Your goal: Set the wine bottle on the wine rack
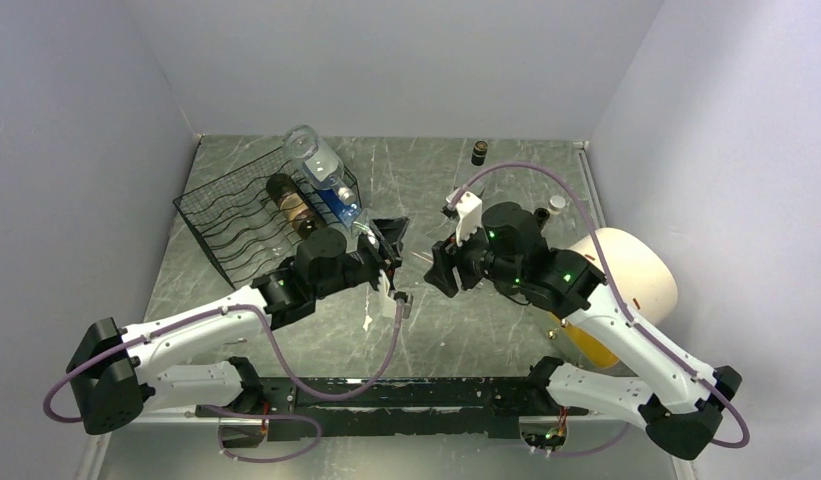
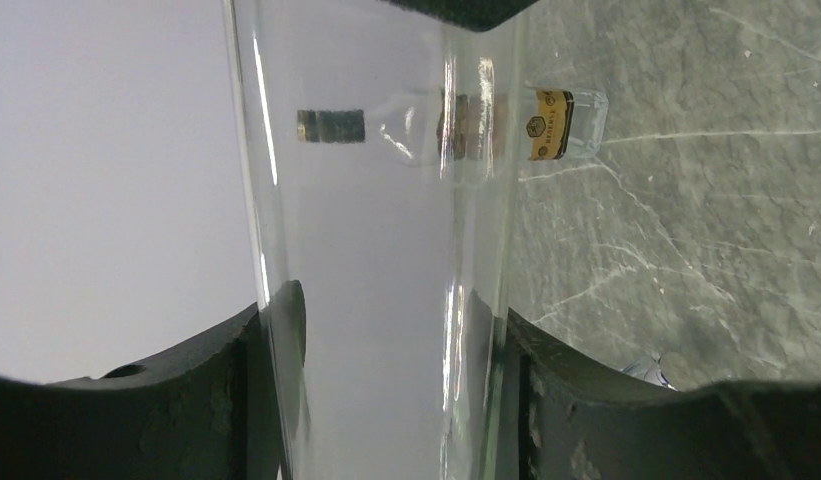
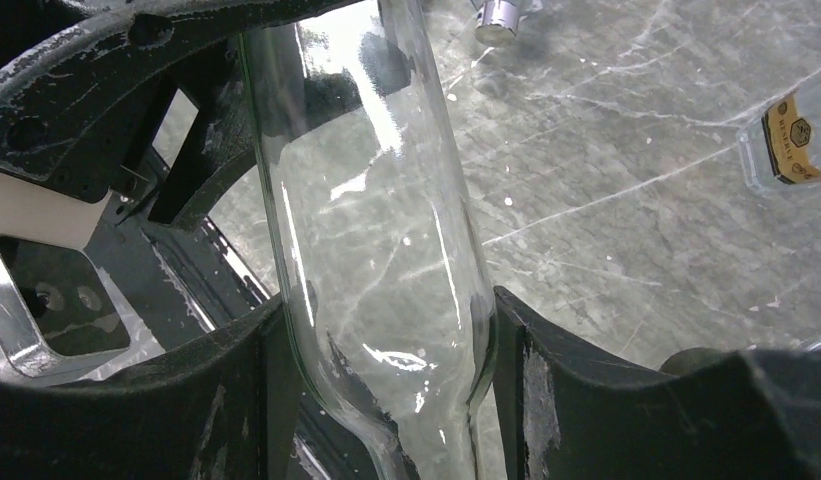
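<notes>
The wine bottle [image 2: 376, 250] is clear glass and hangs between my two grippers above the table's middle. My left gripper [image 2: 386, 400] is shut on its straight body, both pads pressed to the glass. My right gripper [image 3: 381, 400] is shut on the bottle [image 3: 376, 260] where it narrows at the shoulder, with both fingers touching it. In the top view the left gripper [image 1: 391, 262] and right gripper [image 1: 441, 268] face each other closely, and the glass between them hardly shows. The black wire wine rack [image 1: 231, 225] stands at the back left, just behind the left gripper.
In the rack lie a brown bottle [image 1: 286, 205] and a clear bottle with blue inside [image 1: 326, 175]. A small gold-labelled bottle [image 3: 791, 140] stands on the table. At the back are its dark cap [image 1: 479, 152] and a white cap [image 1: 556, 203]. A cream and yellow object [image 1: 636, 270] sits at right.
</notes>
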Action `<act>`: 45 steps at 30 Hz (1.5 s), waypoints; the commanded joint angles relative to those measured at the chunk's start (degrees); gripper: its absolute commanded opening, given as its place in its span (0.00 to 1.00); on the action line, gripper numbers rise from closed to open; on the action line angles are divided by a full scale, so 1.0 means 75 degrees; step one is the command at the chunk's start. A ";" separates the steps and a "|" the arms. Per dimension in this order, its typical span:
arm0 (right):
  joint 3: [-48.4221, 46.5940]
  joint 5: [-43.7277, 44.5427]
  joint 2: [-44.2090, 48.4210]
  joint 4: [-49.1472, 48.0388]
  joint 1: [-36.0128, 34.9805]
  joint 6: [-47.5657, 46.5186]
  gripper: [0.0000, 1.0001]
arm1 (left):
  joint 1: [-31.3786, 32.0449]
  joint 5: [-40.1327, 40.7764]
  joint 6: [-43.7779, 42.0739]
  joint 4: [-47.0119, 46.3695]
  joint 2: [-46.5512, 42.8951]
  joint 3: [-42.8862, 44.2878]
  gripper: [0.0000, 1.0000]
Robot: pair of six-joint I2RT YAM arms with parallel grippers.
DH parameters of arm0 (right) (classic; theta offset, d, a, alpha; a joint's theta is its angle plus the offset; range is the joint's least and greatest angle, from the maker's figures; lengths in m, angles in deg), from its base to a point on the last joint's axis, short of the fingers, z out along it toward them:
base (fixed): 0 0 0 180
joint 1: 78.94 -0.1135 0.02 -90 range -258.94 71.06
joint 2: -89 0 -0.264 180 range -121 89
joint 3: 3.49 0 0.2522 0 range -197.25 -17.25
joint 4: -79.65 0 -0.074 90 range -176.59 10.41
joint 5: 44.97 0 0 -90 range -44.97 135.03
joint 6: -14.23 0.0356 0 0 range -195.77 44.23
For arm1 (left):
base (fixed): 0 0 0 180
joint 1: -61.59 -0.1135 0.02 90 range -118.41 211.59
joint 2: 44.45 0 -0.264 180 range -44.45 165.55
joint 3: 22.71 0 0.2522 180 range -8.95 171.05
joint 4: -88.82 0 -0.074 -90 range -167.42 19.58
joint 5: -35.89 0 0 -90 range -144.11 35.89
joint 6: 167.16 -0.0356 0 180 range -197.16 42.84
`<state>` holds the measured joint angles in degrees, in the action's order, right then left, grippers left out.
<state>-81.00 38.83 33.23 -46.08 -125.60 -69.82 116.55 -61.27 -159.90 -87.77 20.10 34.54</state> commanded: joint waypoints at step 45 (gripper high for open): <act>0.0437 0.2103 -0.0745 -0.1946 0.0020 0.1749 0.00 | -0.0071 0.5296 1.3484 0.1673 -0.0666 0.1629 1.00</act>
<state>-77.52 54.50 27.83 -53.16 -125.55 -57.91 116.15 -22.72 -68.80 -80.05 16.30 44.22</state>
